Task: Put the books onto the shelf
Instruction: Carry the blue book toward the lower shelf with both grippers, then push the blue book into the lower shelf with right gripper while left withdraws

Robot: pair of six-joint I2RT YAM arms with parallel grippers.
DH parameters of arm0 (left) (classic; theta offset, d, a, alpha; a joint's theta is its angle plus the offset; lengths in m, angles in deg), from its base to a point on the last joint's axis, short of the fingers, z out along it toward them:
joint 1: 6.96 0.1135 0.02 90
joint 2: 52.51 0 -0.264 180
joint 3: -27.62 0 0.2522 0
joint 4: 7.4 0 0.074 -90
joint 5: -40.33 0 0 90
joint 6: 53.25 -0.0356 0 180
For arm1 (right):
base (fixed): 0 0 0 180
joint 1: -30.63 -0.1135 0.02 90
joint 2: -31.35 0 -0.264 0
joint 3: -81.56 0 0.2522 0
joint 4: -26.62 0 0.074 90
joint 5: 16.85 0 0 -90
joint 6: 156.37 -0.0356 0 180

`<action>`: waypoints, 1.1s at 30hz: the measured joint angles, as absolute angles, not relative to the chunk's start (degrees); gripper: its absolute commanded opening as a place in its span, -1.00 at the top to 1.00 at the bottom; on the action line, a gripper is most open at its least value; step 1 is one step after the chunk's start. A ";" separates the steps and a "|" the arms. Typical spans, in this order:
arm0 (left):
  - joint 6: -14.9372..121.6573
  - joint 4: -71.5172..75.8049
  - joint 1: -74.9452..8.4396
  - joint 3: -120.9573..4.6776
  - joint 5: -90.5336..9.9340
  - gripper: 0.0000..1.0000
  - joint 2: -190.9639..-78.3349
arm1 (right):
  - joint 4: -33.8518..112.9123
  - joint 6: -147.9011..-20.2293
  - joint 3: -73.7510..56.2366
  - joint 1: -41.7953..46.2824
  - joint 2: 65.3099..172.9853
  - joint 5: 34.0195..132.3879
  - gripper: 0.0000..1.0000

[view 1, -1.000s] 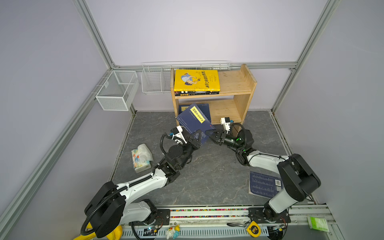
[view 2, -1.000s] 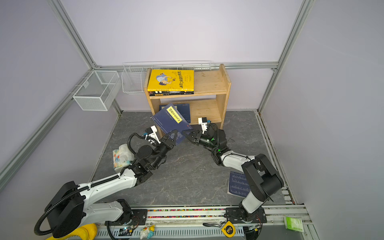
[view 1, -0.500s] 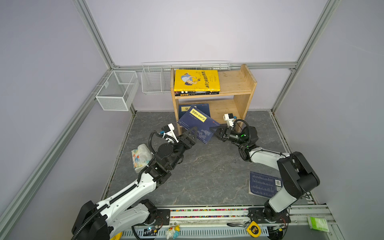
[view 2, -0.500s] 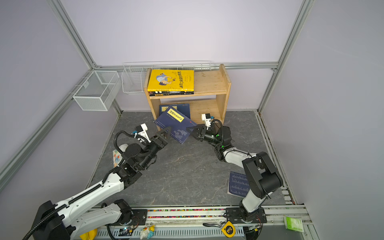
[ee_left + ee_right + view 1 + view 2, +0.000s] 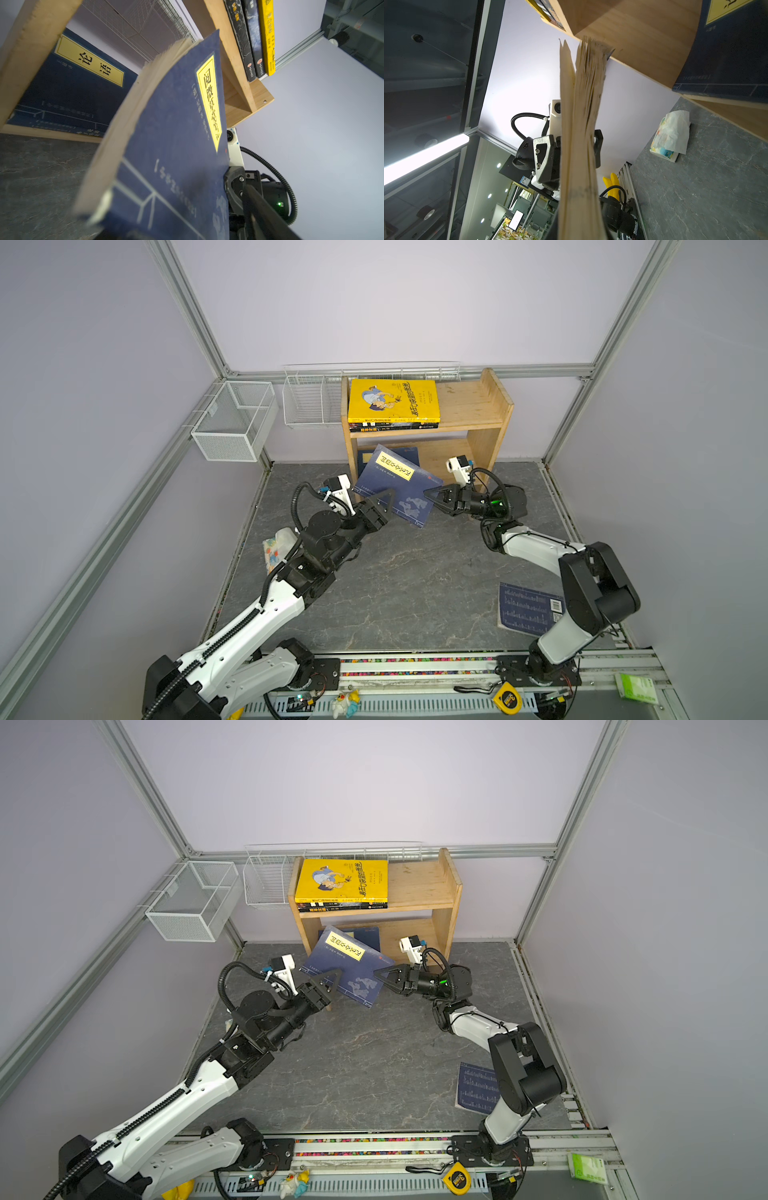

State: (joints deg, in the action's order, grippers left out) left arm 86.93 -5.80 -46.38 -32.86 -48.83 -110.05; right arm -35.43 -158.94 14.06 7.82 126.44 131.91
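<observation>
Grey floor (image 5: 415, 572): shelf (image 5: 501, 406), book (image 5: 525, 610), tissues (image 5: 276, 547)

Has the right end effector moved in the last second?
Yes: the right end effector has moved up and a little to the right, shut on the navy book.

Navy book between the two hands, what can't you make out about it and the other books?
- Navy book: back cover faces away in both top views; near corner blurred in the left wrist view.
- Left hand: whether its fingers press the book; page edges hide contact in the right wrist view.
- Second navy book on the table: partly under the right arm in both top views.
</observation>
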 measured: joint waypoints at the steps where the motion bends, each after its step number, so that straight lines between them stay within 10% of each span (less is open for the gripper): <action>1: 87.10 -6.02 -46.34 -32.84 -48.44 -0.01 -110.05 | -34.93 -158.85 13.99 7.88 126.44 132.33 0.81; 9: 87.56 -7.13 -46.08 -32.29 -48.24 0.91 -110.11 | -21.88 -150.04 13.80 8.41 124.84 132.07 0.45; 15: 89.48 -13.36 -46.08 -28.97 -50.10 1.00 -110.53 | -2.73 -137.06 13.99 7.14 116.97 123.50 -0.14; 33: 98.90 -34.89 -45.90 -22.70 -59.34 1.00 -118.37 | -17.57 -143.53 19.90 -0.99 123.51 111.50 0.07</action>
